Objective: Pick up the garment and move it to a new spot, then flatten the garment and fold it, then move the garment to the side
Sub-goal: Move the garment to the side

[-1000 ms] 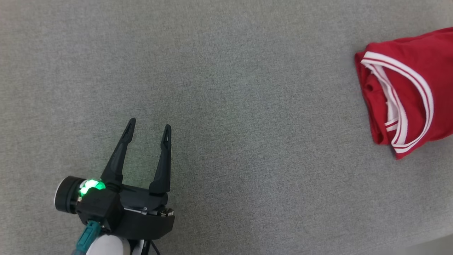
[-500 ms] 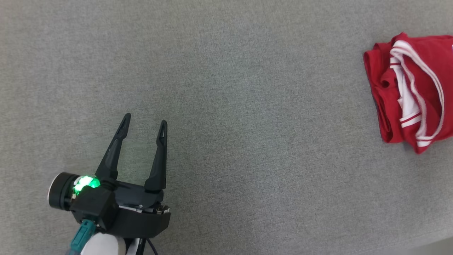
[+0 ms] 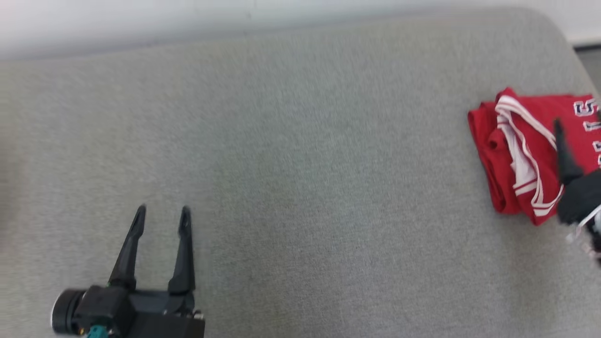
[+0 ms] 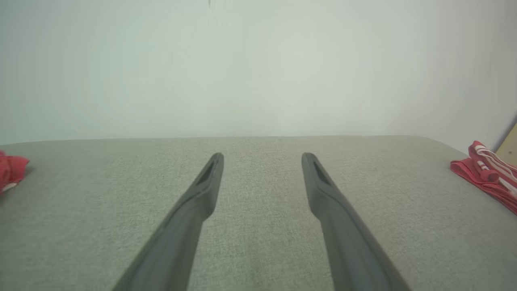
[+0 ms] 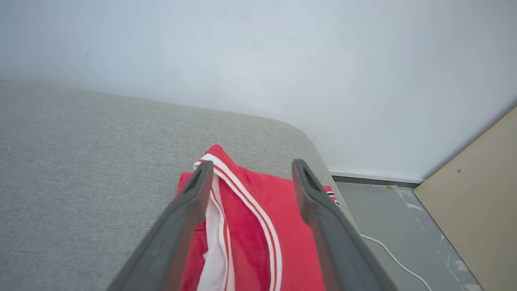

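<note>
My count from the console: two grippers, one garment, a few odds.
I see a left gripper (image 3: 162, 211) and a right gripper (image 5: 250, 167), two in all, each with two fingers (image 4: 194, 206); one red garment (image 3: 483, 155); one red scrap (image 4: 10, 169) I cannot identify; one grey table top; one white cable (image 5: 387, 254); one tan board (image 5: 476, 194).

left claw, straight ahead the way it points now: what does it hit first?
Looks free. The left claw points along the grey surface toward the pale wall beyond its far edge; the red garment lies off to the right. If it dips, the surface comes first; tilt is hard to judge.
</note>
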Controlling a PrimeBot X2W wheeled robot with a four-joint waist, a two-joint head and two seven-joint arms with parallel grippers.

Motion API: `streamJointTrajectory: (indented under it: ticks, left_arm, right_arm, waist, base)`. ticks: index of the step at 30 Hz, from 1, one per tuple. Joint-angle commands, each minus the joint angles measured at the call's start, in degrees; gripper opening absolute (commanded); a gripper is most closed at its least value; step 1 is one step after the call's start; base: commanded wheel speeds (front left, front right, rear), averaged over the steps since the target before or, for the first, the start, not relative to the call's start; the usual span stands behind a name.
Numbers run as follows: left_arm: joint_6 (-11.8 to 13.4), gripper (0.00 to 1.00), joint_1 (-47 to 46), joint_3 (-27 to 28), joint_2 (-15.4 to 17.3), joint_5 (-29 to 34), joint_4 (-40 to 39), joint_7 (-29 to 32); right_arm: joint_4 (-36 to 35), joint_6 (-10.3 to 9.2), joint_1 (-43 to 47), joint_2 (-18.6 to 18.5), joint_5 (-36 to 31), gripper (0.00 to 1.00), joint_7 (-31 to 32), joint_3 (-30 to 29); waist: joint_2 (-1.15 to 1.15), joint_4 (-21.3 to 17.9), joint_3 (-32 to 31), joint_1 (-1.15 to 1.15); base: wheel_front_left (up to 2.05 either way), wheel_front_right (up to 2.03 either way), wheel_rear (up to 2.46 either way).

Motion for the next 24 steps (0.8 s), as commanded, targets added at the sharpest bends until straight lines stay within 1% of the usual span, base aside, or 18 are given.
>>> streamJointTrajectory:
  ticks: [1,4,10,11,14,19,24]
  left_arm:
    - [0.31,1.0,1.72,0.76,-0.18,-0.21,0.55,-0.16]
    - [0.67,1.0,3.48,2.33,-0.24,-0.58,1.55,-0.16]
    - [2.21,1.0,7.27,4.74,-0.26,-1.11,3.39,-0.17]
    - [2.21,1.0,7.27,4.74,-0.26,-1.11,3.39,-0.17]
    - [3.12,1.0,8.9,5.67,-0.29,-1.29,4.41,-0.16]
    - [3.8,1.0,10.92,6.27,-0.27,-2.2,5.34,-0.16]
    - [4.25,1.0,12.3,5.84,-0.28,-4.15,6.8,-0.16]
  right_arm:
    - [-1.55,-0.16,2.37,0.72,0.61,1.0,-1.26,0.26]
    - [-4.33,-0.15,6.05,2.44,1.85,1.0,-2.85,0.84]
    - [-9.64,-0.15,13.27,6.75,3.46,1.0,-4.23,2.12]
    - [-9.64,-0.15,13.27,6.75,3.46,1.0,-4.23,2.12]
    - [-11.98,-0.15,16.59,8.44,3.92,1.0,-4.56,3.05]
    - [-13.35,-0.15,20.8,10.99,4.13,1.0,-5.27,3.66]
    - [-12.09,-0.15,23.69,13.5,3.61,1.0,-6.77,3.41]
  waist:
    - [0.01,2.45,-5.91,0.01]
    - [0.01,3.34,-9.13,0.01]
    - [0.01,4.68,-14.52,0.01]
    - [0.01,4.68,-14.52,0.01]
    - [0.01,4.96,-16.13,0.01]
    - [0.01,4.98,-17.34,0.01]
    - [0.01,5.09,-18.33,0.01]
  base:
    - [0.0,0.0,0.0]
    - [0.0,0.0,0.0]
    - [0.0,0.0,0.0]
    - [0.0,0.0,0.0]
    - [0.0,0.0,0.0]
    - [0.0,0.0,0.0]
    - [0.0,0.0,0.0]
